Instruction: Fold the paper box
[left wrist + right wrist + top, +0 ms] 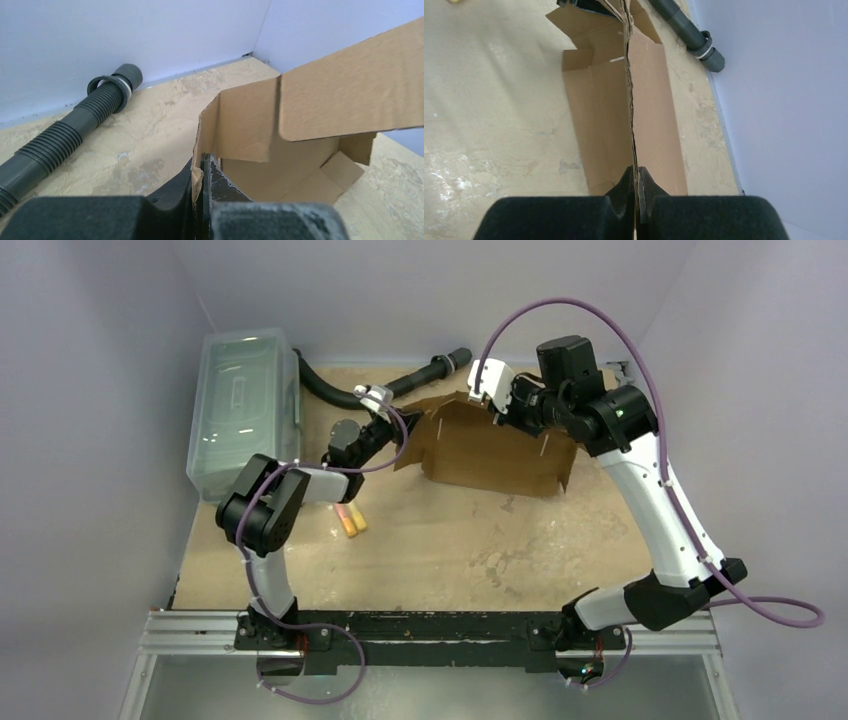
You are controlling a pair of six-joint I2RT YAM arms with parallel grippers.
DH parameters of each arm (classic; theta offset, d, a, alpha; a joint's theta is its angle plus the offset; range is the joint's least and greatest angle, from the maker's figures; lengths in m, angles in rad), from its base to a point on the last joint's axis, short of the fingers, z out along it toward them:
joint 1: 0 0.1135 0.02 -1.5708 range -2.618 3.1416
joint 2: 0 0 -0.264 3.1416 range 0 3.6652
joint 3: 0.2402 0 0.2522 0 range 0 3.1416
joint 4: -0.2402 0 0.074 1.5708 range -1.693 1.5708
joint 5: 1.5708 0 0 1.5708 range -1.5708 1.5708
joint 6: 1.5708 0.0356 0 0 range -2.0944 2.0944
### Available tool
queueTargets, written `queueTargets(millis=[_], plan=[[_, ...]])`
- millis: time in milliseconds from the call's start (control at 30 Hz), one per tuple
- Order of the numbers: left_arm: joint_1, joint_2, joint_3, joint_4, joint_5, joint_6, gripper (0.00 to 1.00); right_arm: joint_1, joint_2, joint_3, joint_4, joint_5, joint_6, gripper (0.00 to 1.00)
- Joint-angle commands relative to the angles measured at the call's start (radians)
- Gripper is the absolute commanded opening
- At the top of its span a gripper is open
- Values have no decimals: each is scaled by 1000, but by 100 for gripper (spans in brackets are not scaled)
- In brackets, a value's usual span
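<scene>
The paper box (pixel 495 452) is a brown cardboard sheet standing half folded at the back middle of the table, its walls and flaps raised. My left gripper (pixel 398 430) is shut on the box's left wall edge; in the left wrist view the cardboard (pixel 240 125) is pinched between the fingers (pixel 200 172). My right gripper (pixel 484 392) is shut on the top edge of the raised back panel; in the right wrist view the panel (pixel 654 110) runs edge-on from between the fingers (pixel 637 175).
A clear plastic lidded bin (pixel 243 405) stands at the back left. A dark ribbed hose (pixel 405 385) lies along the back wall behind the box. Two small yellow-orange pieces (pixel 349 521) lie on the table near the left arm.
</scene>
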Motion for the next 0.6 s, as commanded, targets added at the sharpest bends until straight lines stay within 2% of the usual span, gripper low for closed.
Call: queueTargets(millis=[0, 100, 200, 567], plan=[[-9, -75, 9, -46, 2, -16, 0, 8, -13, 32, 15, -108, 51, 0], [-9, -84, 43, -97, 16, -57, 0, 8, 20, 42, -2, -121, 70, 0], [-9, -84, 49, -85, 32, -26, 0, 7, 59, 60, -10, -101, 77, 0], [-1, -56, 69, 27, 109, 285, 0, -66, 291, 389, -165, -186, 74, 0]])
